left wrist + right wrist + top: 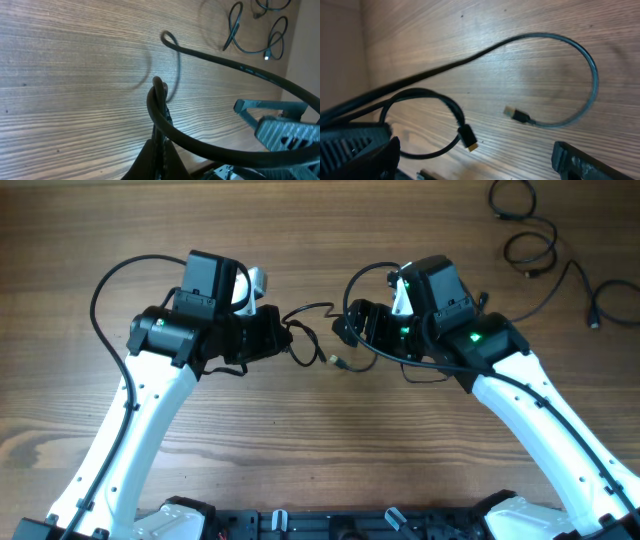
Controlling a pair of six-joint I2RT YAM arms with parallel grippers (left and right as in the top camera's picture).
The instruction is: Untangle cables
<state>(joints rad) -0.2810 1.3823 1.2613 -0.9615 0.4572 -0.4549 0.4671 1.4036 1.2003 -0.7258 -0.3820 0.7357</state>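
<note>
A tangle of thin black cables hangs above the table's middle between my two grippers, with a small plug at its lower right. My left gripper is shut on a black cable, which loops up out of the closed jaws in the left wrist view. My right gripper stands open just right of the tangle. In the right wrist view its fingers are wide apart around a gold-tipped plug that neither touches. A second plug ends a wide loop above the wood.
Several more black cables lie loose at the far right of the table: a coil, a smaller loop and a long strand. Thick arm wires arc over both arms. The wooden table extends in front.
</note>
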